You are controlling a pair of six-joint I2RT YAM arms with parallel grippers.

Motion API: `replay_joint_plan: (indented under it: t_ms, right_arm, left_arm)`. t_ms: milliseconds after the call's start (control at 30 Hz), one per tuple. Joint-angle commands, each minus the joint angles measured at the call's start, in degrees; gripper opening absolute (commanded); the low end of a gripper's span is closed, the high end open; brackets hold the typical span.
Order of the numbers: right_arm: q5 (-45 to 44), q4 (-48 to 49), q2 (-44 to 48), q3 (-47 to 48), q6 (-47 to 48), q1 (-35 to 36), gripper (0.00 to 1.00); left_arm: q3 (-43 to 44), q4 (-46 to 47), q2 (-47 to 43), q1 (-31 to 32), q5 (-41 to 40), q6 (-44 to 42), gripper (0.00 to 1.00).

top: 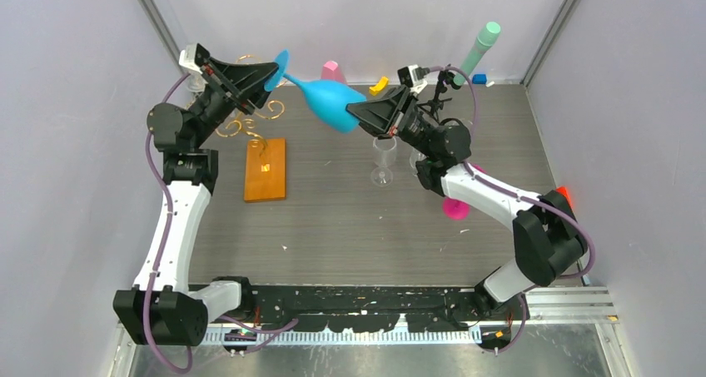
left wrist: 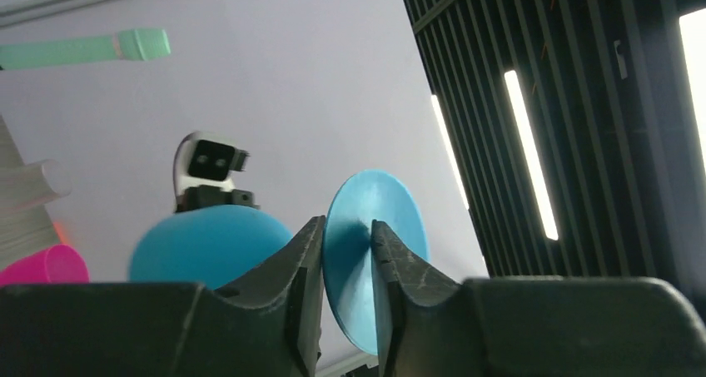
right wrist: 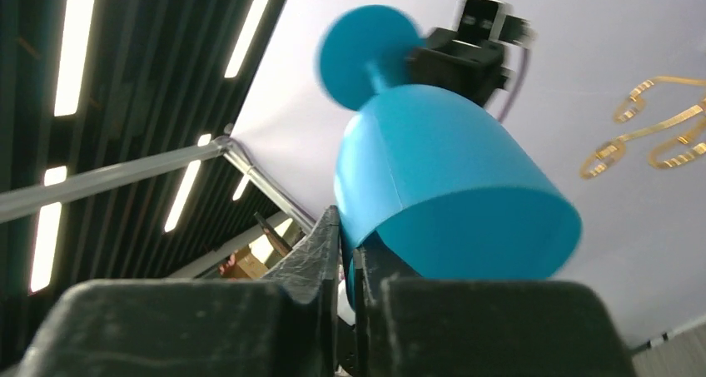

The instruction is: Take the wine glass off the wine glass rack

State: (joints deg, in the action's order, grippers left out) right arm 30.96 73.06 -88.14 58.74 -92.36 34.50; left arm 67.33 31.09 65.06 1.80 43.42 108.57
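1. Handling: the wine glass (top: 329, 102) is opaque blue and looks like plastic. I judge it light and stiff, and less breakable than real glass. The smooth curved wall is likely slippery, and the thin stem is the weak point.
2. Hold points: the stem just by the foot should give the surest pinch. The bowl rim allows only a thin-wall pinch, and the glass could twist out of it.
3. Left gripper (left wrist: 347, 231): jaws slightly open and opening around the foot end of the glass, with the round foot showing between them.
4. Right gripper (right wrist: 350, 235): jaws nearly together, pinching the bowl wall at the rim.
5. Position: the glass lies almost on its side in the air, spanning the two grippers above the table (top: 333, 219). It is off the rack (top: 265, 169) and to its right.
6. Appearance: uniform turquoise-blue, with a wide tapered bowl, slim stem and flat disc foot. No damage is visible.
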Motion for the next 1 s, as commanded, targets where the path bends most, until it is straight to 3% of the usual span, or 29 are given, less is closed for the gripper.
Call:
replay_joint_plan:
  t_ms: [0, 133, 233, 367, 500, 567, 633, 733, 967]
  right_arm:
    - [0.5, 1.74, 2.17, 2.72, 1.52, 0.83, 0.02]
    - [-0.11, -1.02, 3.33, 2.7, 4.3, 0.83, 0.0]
    - [-0.8, -5.71, 5.88, 2.41, 7.8, 0.76, 0.0]
    - [-3.5, -18.66, 11.33, 2.19, 17.3, 0.76, 0.0]
    - [-10.27, -37.26, 17.78, 2.71, 29.02, 0.77, 0.0]
    - [-13.98, -46.84, 20.27, 4.0, 35.97, 0.74, 0.0]
    - [-16.53, -54.22, 21.77, 5.06, 40.1, 0.74, 0.0]
    - [-19.1, -62.2, 23.16, 6.19, 44.09, 0.74, 0.0]
    - [-9.77, -82.57, 20.11, 12.84, 58.12, 0.83, 0.0]
  left_arm:
    - [-0.83, 2.83, -1.83, 0.78, 1.08, -2.93, 0.36]
    - [-0.95, 0.99, -3.04, 0.75, 0.56, -7.61, 0.66]
    - [0.64, -3.66, -3.95, 0.76, 1.49, -14.21, 0.78]
    - [3.16, -18.25, -5.74, 0.77, 2.31, -29.38, 0.86]
    - [8.56, -35.55, -5.87, -0.46, 5.86, -50.45, 0.89]
    - [14.11, -49.0, -5.14, -1.5, 6.4, -63.62, 0.91]
    - [19.19, -61.66, -4.86, -1.54, 0.49, -74.79, 0.91]
    - [22.79, -70.79, -5.53, -1.54, -12.33, -83.26, 0.92]
    - [20.75, -71.05, -9.93, -1.54, -33.85, -86.94, 0.96]
